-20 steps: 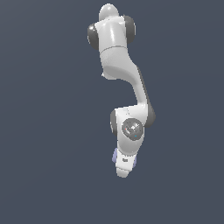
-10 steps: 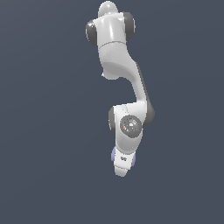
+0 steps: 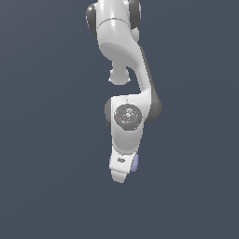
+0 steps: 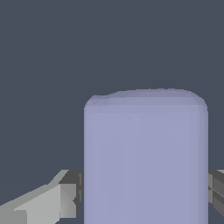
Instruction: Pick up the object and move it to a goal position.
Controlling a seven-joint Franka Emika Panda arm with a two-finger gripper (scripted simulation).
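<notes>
The object point(image 4: 144, 157), a pale lavender-blue block with rounded edges, fills the middle of the wrist view. It sits between my gripper point(image 4: 144, 194), whose fingers point(image 4: 65, 199) press against both its sides. In the exterior view the white arm hangs down. Its hand hides most of the object. Only small lavender parts of the object point(image 3: 135, 162) show on either side of the hand. The gripper is shut on the object.
A plain dark grey-blue ground point(image 3: 46, 186) surrounds the arm in both views. No other objects, containers or edges show.
The hand with the block has moved a little toward the exterior view's left and slightly up. The upper arm has shifted up in the picture. The grip is unchanged.
</notes>
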